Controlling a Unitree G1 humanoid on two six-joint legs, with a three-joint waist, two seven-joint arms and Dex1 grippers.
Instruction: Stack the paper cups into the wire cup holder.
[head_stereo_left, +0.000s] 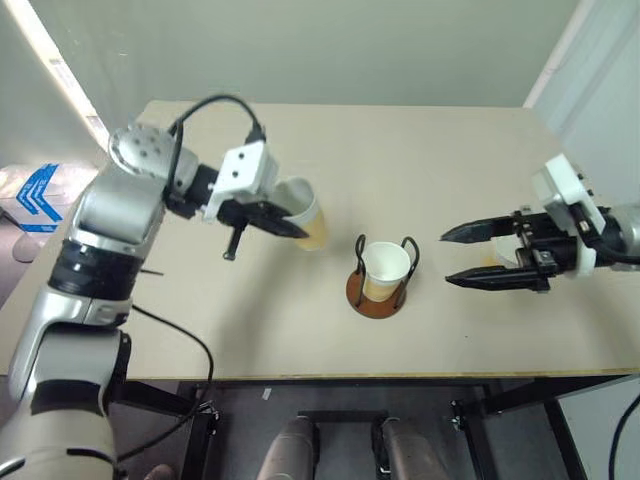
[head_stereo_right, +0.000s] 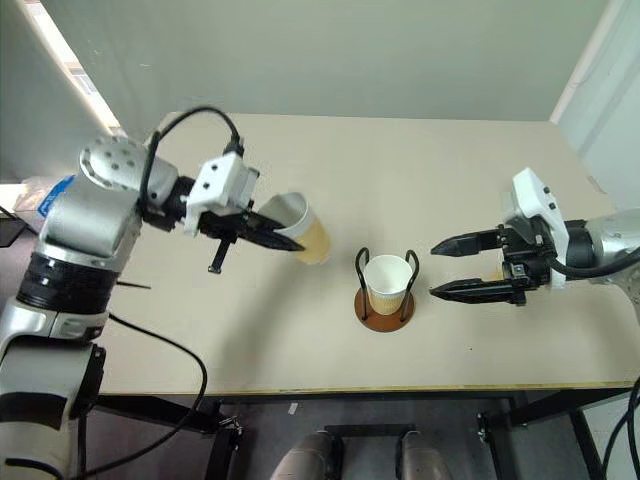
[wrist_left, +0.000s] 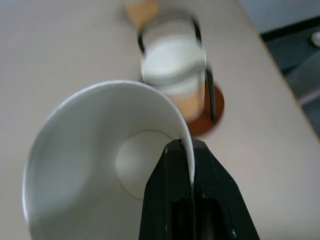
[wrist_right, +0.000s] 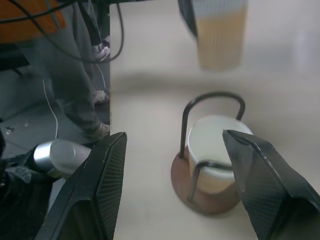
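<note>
Left gripper (wrist_left: 191, 165) clamps a paper cup's (wrist_left: 100, 165) rim; right gripper (head_stereo_left: 462, 256) spread empty; right wrist shows a person's legs (wrist_right: 82, 85) beyond the table (head_stereo_left: 420, 150).

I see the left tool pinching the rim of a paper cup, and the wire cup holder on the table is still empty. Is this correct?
Not quite. The wire cup holder is not empty: one paper cup already stands in it, as the left eye view shows. The left tool does pinch the rim of another cup.

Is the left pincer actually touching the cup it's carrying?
Touching. In the left wrist view the left pincer has its fingers shut on the rim of the cup, one inside, one outside.
</note>
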